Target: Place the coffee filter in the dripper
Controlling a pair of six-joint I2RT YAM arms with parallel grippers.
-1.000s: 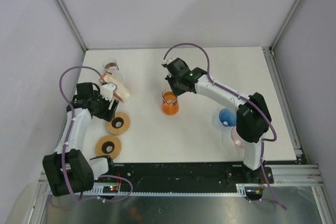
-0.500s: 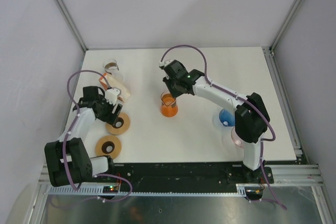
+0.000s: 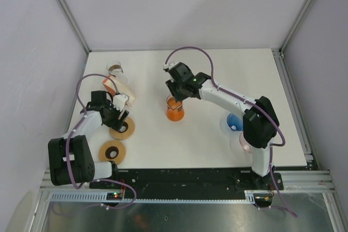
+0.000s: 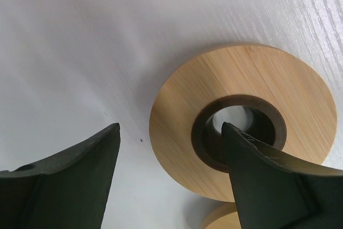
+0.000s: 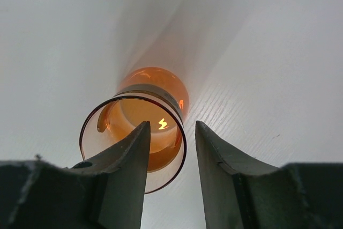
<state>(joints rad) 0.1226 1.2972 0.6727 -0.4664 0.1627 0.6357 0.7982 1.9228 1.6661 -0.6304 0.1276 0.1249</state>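
A stack of pale paper coffee filters (image 3: pixel 119 89) lies at the far left of the table. A blue dripper (image 3: pixel 234 120) and a pink dripper (image 3: pixel 244 142) sit at the right, partly hidden by the right arm. My left gripper (image 3: pixel 118 116) is open and empty just above a wooden ring with a dark collar (image 3: pixel 123 128). In the left wrist view the gripper (image 4: pixel 170 127) has one finger over the ring's (image 4: pixel 182 111) hole. My right gripper (image 3: pixel 175 95) is open over an orange glass vessel (image 3: pixel 175 109). In the right wrist view the gripper (image 5: pixel 172 124) straddles the vessel's rim (image 5: pixel 104 113).
A second wooden ring (image 3: pixel 112 151) lies near the front left; its edge shows in the left wrist view (image 4: pixel 222 219). A small glass cup with brown contents (image 3: pixel 115 69) stands behind the filters. Frame posts stand at the table's back corners.
My left gripper has moved straight down over the wooden ring. My right gripper has shifted slightly left over the orange vessel.
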